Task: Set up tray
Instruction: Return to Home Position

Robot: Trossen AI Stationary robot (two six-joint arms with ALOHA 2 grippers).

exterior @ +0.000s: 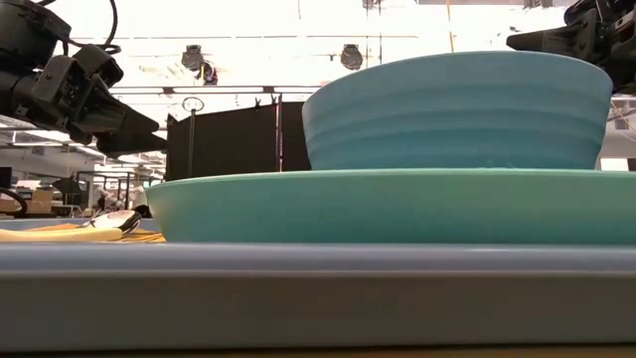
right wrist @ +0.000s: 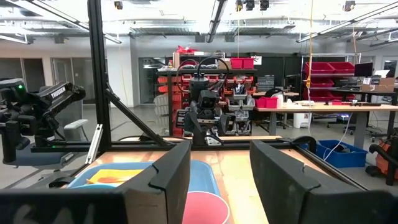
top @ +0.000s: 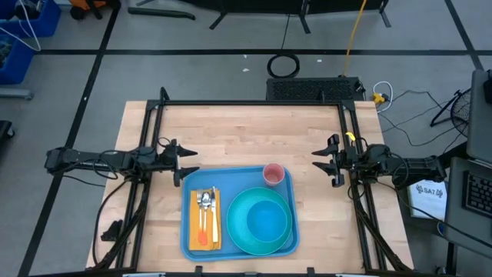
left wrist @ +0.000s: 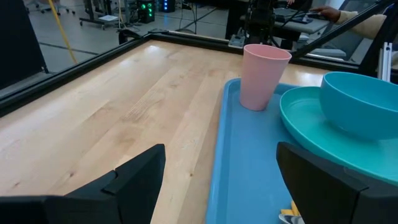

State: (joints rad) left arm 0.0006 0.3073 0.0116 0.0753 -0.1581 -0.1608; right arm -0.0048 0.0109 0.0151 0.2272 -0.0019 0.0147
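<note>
The light-blue tray point(top: 240, 178) lies flat on the wooden table near its front edge. On it stand a pink cup point(top: 274, 174) at the far right corner, a teal plate point(top: 259, 228) with a teal bowl point(top: 267, 218) on it, and a yellow napkin point(top: 204, 228) with cutlery point(top: 205, 206) at the left. My left gripper point(top: 184, 162) is open and empty above the table by the tray's far left corner. My right gripper point(top: 321, 161) is open and empty, raised at the table's right side.
A black frame point(top: 254, 102) runs along the table's far edge and both sides. Bare wood point(top: 231, 135) lies between the tray and the far edge. A person's arm point(left wrist: 367, 22) shows beyond the table in the left wrist view.
</note>
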